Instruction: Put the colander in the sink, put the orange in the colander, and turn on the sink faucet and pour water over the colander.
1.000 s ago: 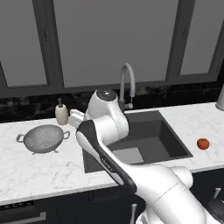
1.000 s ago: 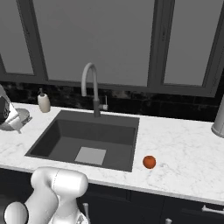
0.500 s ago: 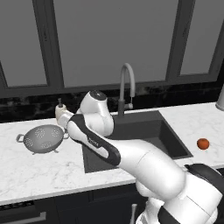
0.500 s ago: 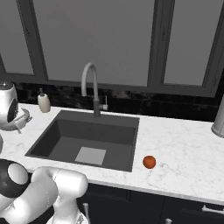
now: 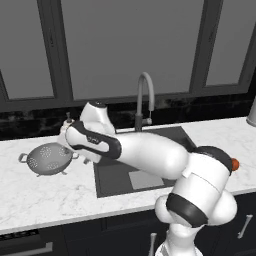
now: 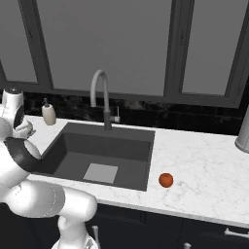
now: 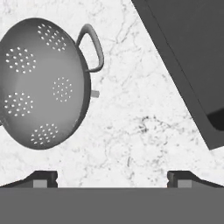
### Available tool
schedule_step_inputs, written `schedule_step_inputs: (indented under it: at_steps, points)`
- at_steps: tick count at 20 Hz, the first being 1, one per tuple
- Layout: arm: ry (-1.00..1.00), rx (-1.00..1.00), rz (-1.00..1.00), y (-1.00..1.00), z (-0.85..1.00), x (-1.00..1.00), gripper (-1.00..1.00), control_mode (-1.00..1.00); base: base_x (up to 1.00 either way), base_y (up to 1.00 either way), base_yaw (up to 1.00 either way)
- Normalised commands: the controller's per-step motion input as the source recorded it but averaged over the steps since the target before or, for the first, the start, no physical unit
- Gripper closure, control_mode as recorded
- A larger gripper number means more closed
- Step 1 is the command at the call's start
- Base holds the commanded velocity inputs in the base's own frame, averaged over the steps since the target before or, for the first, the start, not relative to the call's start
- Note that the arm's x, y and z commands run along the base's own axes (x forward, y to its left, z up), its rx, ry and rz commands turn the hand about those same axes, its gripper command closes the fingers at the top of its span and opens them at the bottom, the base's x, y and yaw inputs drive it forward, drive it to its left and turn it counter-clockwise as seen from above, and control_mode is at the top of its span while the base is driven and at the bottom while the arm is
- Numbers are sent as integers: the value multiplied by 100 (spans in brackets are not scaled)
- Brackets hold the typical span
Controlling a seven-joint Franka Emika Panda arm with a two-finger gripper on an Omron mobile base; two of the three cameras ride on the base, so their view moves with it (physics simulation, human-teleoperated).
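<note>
The grey metal colander [image 7: 41, 83] stands on the white marble counter to the left of the sink [image 7: 188, 57], one loop handle [image 7: 94, 48] turned toward the basin. From the left base view the colander [image 5: 49, 159] sits beside my arm, which reaches left over the sink [image 5: 112, 180]. My gripper [image 7: 112, 179] hovers above bare counter between colander and sink, open wide, nothing between its fingertips [image 7: 43, 178]. The orange [image 6: 166, 180] lies on the counter right of the sink [image 6: 102, 151]. The faucet [image 6: 99, 92] arches over the basin's back edge; no water runs.
A small beige soap dispenser [image 6: 48, 113] stands at the back left of the sink. A grey canister [image 6: 243, 131] is at the far right of the counter. Dark window panes line the wall behind. The pale drain plate [image 6: 100, 172] lies in the basin.
My arm has swung left from over the sink toward the colander, with the hand now low over the counter. The gripper stayed open. Colander and orange have not moved.
</note>
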Motion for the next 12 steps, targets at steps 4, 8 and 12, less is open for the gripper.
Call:
schedule_step_inputs:
  at_steps: [4,8,12]
  points:
    - [-6,-7,0,19,-38,34,-100,-100,0,0,0]
    - [-9,-11,0,11,-39,25,-100,-100,0,0,0]
    - [0,-3,0,6,-28,33,-100,-100,0,0,0]
